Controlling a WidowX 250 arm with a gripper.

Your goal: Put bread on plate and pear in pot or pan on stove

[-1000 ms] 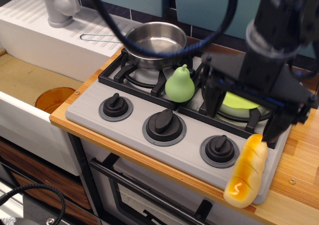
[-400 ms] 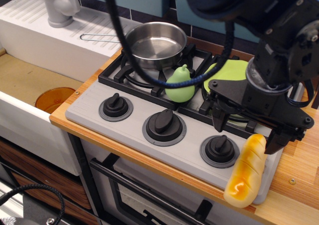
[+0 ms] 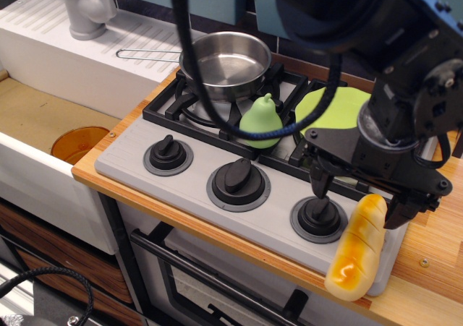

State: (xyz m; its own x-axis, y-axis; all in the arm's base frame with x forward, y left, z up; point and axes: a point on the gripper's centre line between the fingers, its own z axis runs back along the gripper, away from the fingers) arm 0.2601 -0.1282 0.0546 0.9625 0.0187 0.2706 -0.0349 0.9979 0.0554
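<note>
The pan (image 3: 226,63) was shiny polished steel. The bread (image 3: 356,248) and pear (image 3: 261,122) looked like glossy smooth plastic. The stove (image 3: 137,149) was matt grey, the counter (image 3: 434,250) pale grained wood.
</note>
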